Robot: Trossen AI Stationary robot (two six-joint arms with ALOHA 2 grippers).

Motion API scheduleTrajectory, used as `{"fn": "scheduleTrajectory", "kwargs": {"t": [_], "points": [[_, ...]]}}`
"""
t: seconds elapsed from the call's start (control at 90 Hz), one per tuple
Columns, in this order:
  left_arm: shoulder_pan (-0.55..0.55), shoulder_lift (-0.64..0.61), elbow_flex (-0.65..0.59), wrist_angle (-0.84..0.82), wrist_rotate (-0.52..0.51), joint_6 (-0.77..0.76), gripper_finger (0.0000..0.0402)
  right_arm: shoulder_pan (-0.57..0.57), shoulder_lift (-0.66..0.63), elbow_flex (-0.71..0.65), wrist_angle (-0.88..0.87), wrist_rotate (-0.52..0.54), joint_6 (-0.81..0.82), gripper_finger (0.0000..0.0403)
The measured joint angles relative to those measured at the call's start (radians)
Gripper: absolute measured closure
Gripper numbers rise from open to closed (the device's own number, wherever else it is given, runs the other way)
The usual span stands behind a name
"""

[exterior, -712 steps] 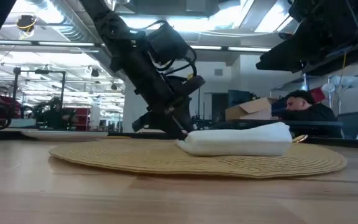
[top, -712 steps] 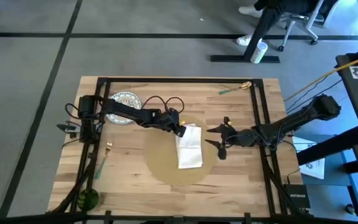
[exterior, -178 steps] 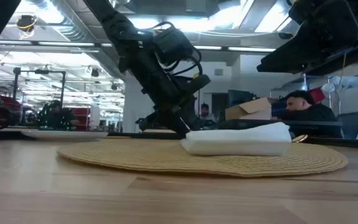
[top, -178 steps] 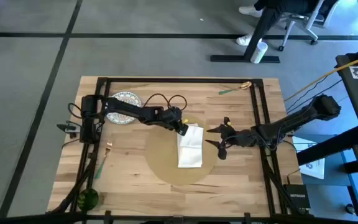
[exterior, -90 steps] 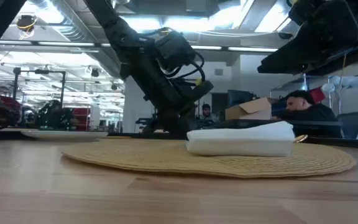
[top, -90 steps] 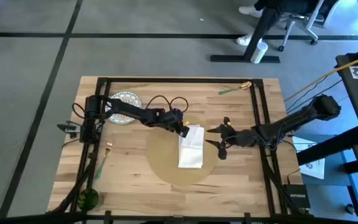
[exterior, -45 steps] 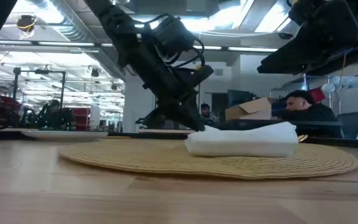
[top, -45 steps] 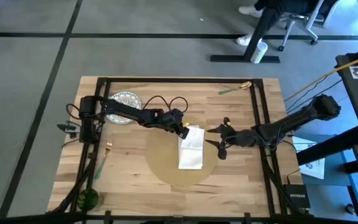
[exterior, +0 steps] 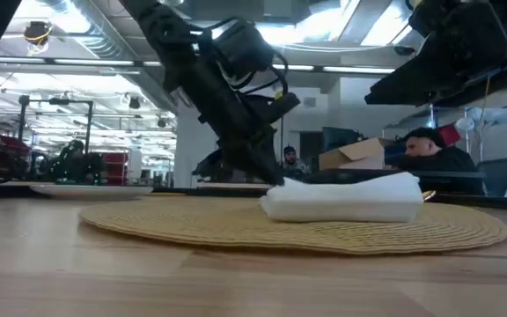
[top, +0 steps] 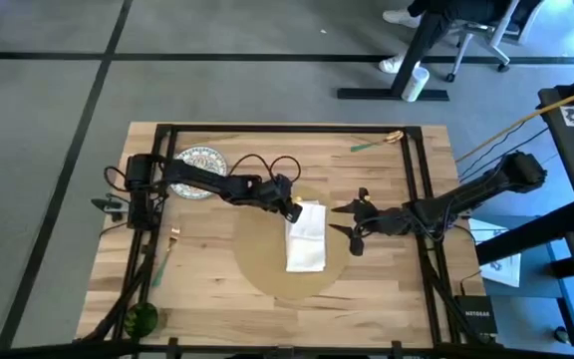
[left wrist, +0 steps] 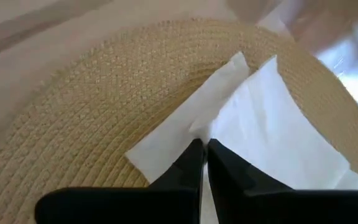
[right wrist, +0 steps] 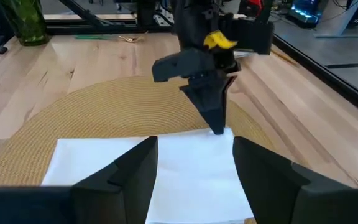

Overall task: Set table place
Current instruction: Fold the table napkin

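Observation:
On the wooden table (top: 207, 284) lies the round tan placemat (top: 262, 254), with a folded white napkin (top: 305, 239) on its right half. My left gripper (top: 295, 211) stands at the napkin's far left corner, shut on it; the left wrist view shows the dark fingers (left wrist: 194, 163) closed at the napkin (left wrist: 278, 124). My right gripper (top: 355, 221) waits open just right of the placemat, level with the napkin (right wrist: 148, 168), touching nothing. In the low view the napkin (exterior: 341, 198) rests flat on the placemat (exterior: 192, 220). My left gripper pinches the napkin's edge (left wrist: 199, 132) at its far left corner between its two fingers. The fingers (right wrist: 218, 121) come down from above, slanting in from the table's left. The napkin lies on the placemat, with only the held corner (exterior: 287, 182) raised a little.
A patterned plate (top: 199, 160) sits at the far left, a gold fork (top: 167, 249) left of the placemat, a green bottle (top: 140, 319) at the near left corner, and a green-handled utensil (top: 375, 143) at the far right. A person (exterior: 429, 150) sits beyond the table.
My left gripper has shifted a little toward the table's right, onto the napkin's far left corner, and that corner now stands slightly raised. The rest of the napkin has stayed on the placemat.

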Motion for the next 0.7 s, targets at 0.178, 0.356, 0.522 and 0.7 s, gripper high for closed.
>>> {"fn": "scheduleTrajectory", "kwargs": {"t": [0.178, 0.356, 0.522, 0.7], "points": [[-0.007, -0.045, 0.001, -0.032, -0.046, 0.015, 0.0399, 0.0, 0.027, 0.0, 0.003, 0.0, 0.002, 0.0207], [-0.015, -0.053, 0.001, -0.052, -0.051, 0.014, 0.0399, 0.0, 0.078, 0.0, 0.045, 0.0, 0.004, 0.0208], [-0.018, -0.053, 0.002, -0.104, -0.076, 0.009, 0.0399, 0.0, 0.093, 0.0, 0.055, -0.01, 0.004, 0.0207], [-0.018, -0.053, 0.002, -0.118, -0.091, -0.001, 0.0399, 0.0, 0.093, 0.0, 0.062, -0.011, 0.004, 0.0207]]}}
